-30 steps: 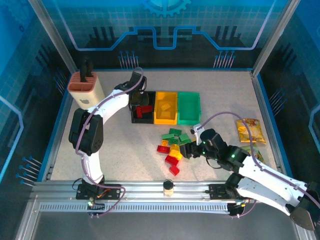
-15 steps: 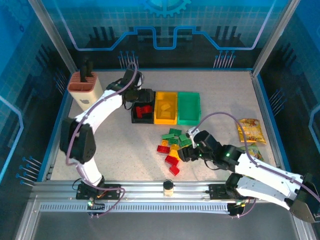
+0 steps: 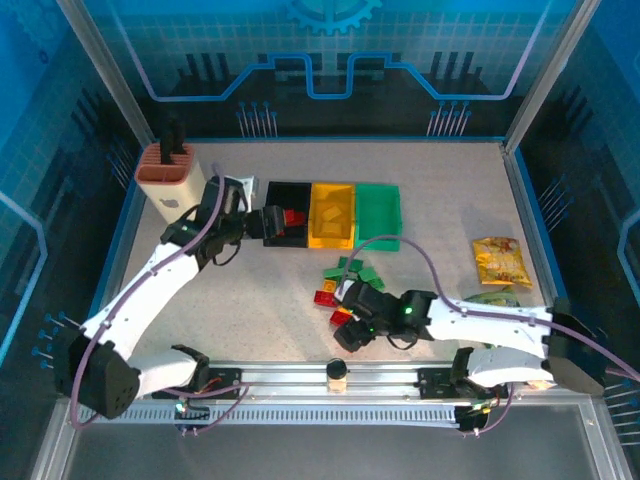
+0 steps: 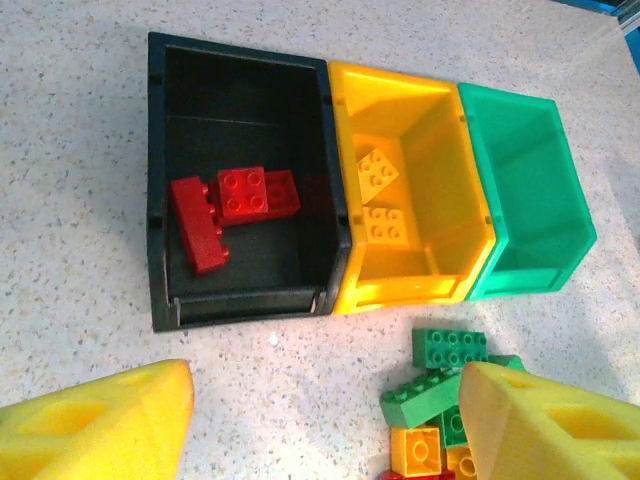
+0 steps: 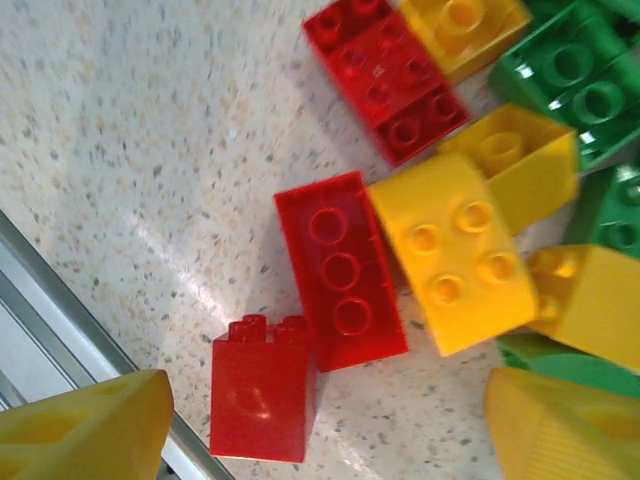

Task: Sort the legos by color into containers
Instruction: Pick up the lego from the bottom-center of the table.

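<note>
**Red bricks next for the black bin**

Red is the colour we are after now; our right tool (image 5: pixel 325 400) hangs wide open and holds nothing, low over the near edge of the pile of legos (image 3: pixel 347 283) on the table (image 3: pixel 240 300); under it lie a long red brick (image 5: pixel 342 270) and a small red brick (image 5: pixel 262 390), touching each other, with a yellow brick (image 5: pixel 455 265) pressed against the long one's other side; our left tool (image 4: pixel 320 400) is open and empty, just in front of the black bin (image 4: pixel 238 62); that bin has three red bricks (image 4: pixel 255 192) in it, the yellow bin (image 4: pixel 395 85) beside it has two yellow bricks (image 4: pixel 378 175), and we see no brick in the green bin (image 4: pixel 515 110); so we think most of the sorting is left; next we think the right tool should go down and close on just one red brick; the small one looks easiest, since it sticks out at the edge; the fingers (image 5: pixel 80 430) must slip in beside it without catching the long one; then it goes to the black bin, where the left tool may be in the way.
</note>
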